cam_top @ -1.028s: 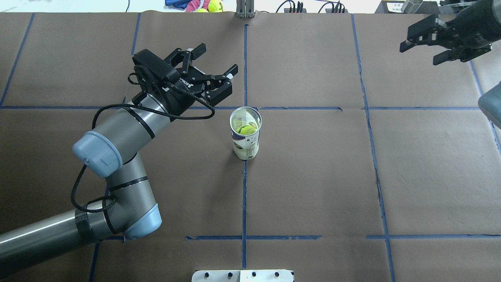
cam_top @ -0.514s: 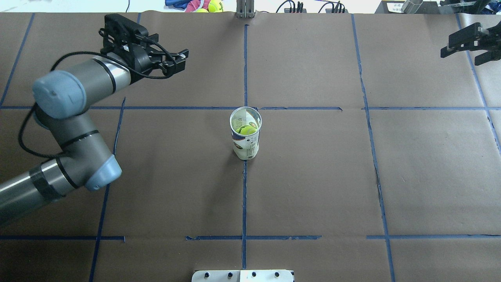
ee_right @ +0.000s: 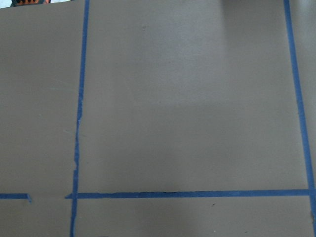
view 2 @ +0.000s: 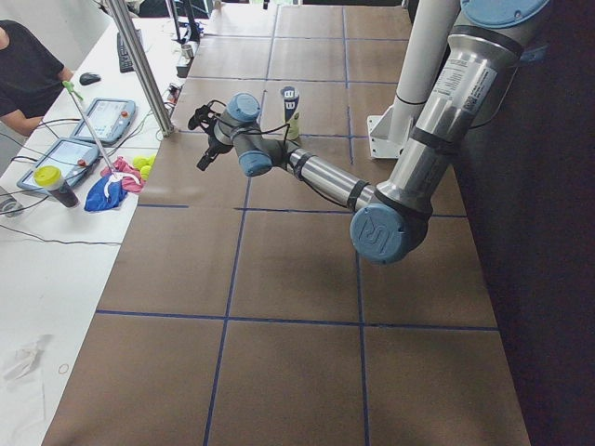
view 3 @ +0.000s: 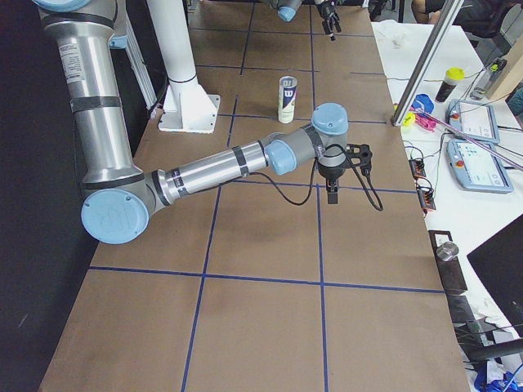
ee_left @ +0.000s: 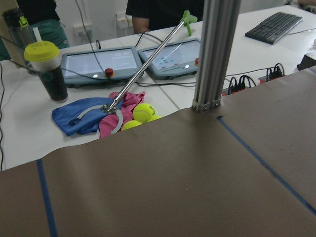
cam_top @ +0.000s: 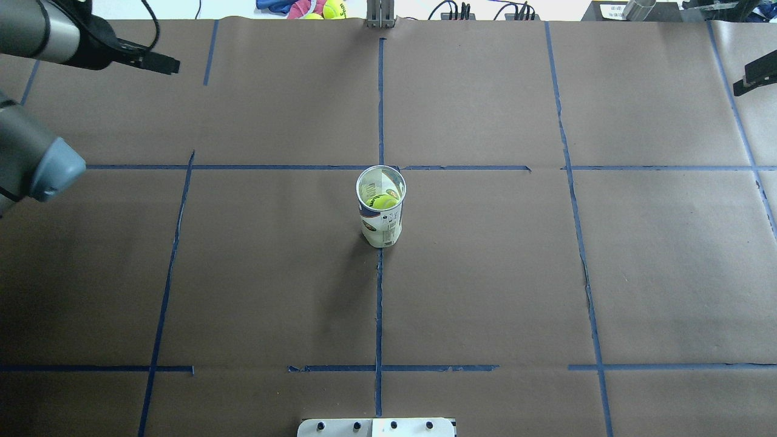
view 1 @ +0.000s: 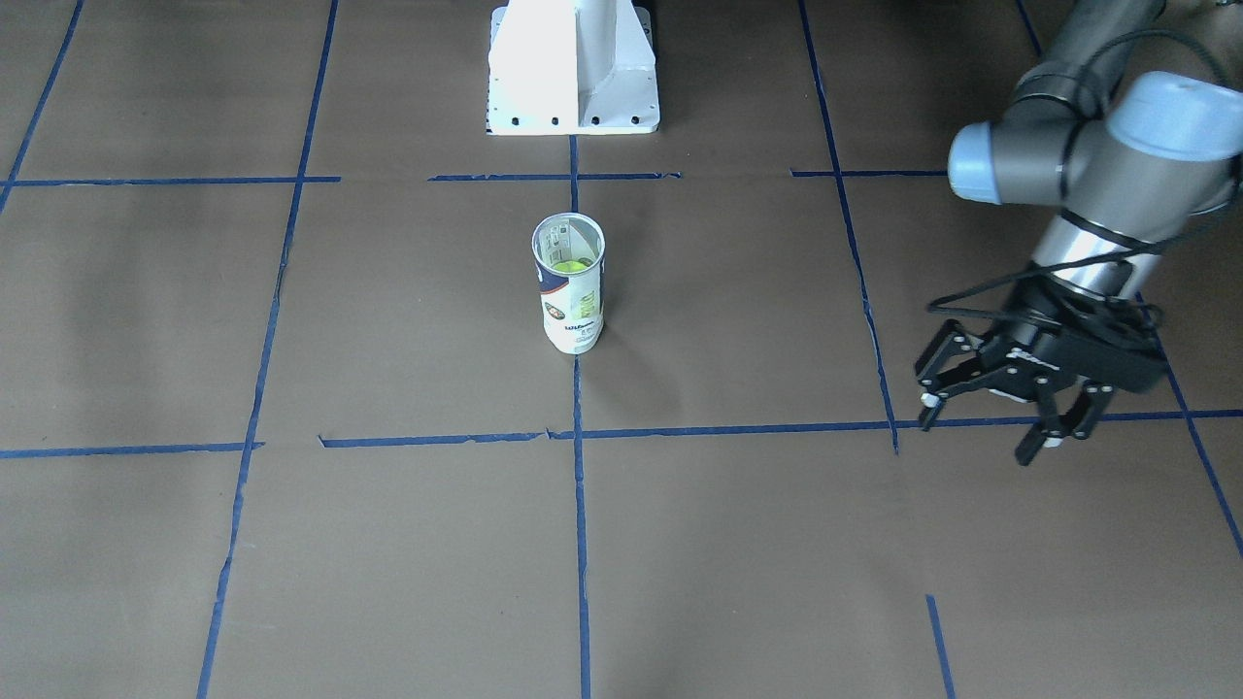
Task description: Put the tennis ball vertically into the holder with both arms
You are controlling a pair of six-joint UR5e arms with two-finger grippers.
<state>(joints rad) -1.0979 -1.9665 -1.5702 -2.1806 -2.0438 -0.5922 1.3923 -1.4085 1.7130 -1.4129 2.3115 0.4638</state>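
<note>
Far from every table [cam_top: 485, 285] edge, ball [cam_top: 382, 201] sits in the can [cam_top: 382, 227].
Likely done; left gripper [view 1: 986, 425] spread, empty; right gripper [cam_top: 754, 76] jaws unclear.

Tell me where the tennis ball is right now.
In the overhead view, the tennis ball sits inside the upright holder, which stands on the central blue tape line near the middle of the table.

Tennis ball [cam_top: 382, 200] inside holder [cam_top: 382, 229], holder upright at table [cam_top: 485, 273] centre
</note>
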